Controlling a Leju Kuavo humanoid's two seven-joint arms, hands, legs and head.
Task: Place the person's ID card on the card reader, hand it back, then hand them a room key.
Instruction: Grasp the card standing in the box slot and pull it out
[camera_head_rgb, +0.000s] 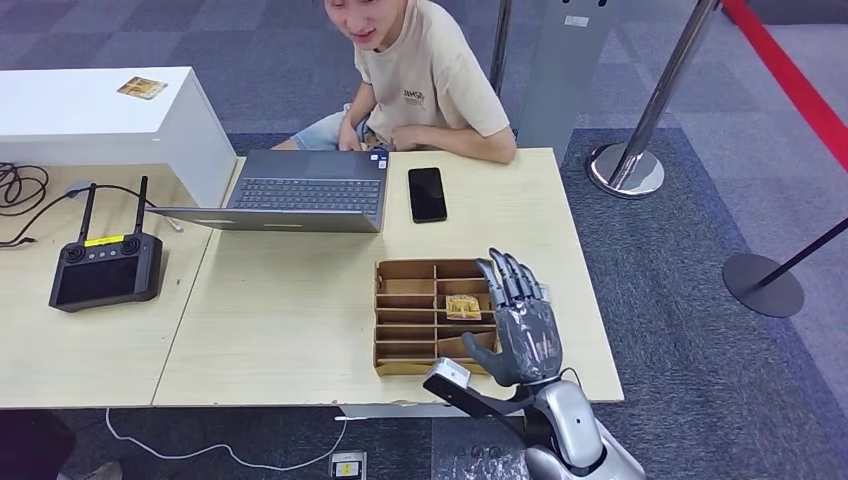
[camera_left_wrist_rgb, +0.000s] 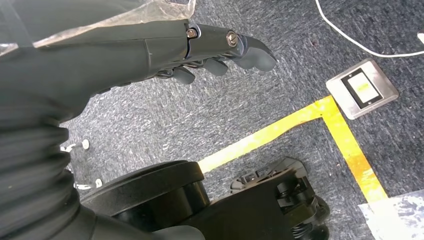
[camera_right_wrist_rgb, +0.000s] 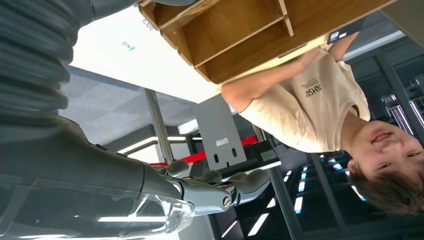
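Pale wooden table (camera_head_rgb: 290, 330) on grey-blue carpet, two tops butted side by side, its near edge running along the bottom of the head view. At 5 o'clock on the table: a brown slotted card box (camera_head_rgb: 410, 315), divided into shallow compartments, its right side partly covered by the robot's right hand (camera_head_rgb: 520, 320). One small yellowish card (camera_head_rgb: 462, 307) lies in a right-column compartment about mid-height, close to the hand's edge — its print too small to read, so whether it is a room key cannot be told. Right hand raised over the box's right side, fingers extended together and pointing toward 12 o'clock, thumb out toward the box, holding nothing; forearm enters from 6 o'clock. Left hand (camera_left_wrist_rgb: 215, 50) hangs over the carpet in the left wrist view, fingers loosely curled and apart, nothing in them. At 12 o'clock a person (camera_head_rgb: 425, 75) in a beige shirt sits at the far edge, head cut off by the frame. Before them a grey laptop (camera_head_rgb: 300, 190), and a black phone (camera_head_rgb: 427, 194) just beside it at 1 o'clock. Black handheld controller (camera_head_rgb: 105, 270) at 9 o'clock, cables trailing off the left edge. White cabinet (camera_head_rgb: 100, 115) at 10 o'clock. Bare tabletop between laptop and box — also left of the box.
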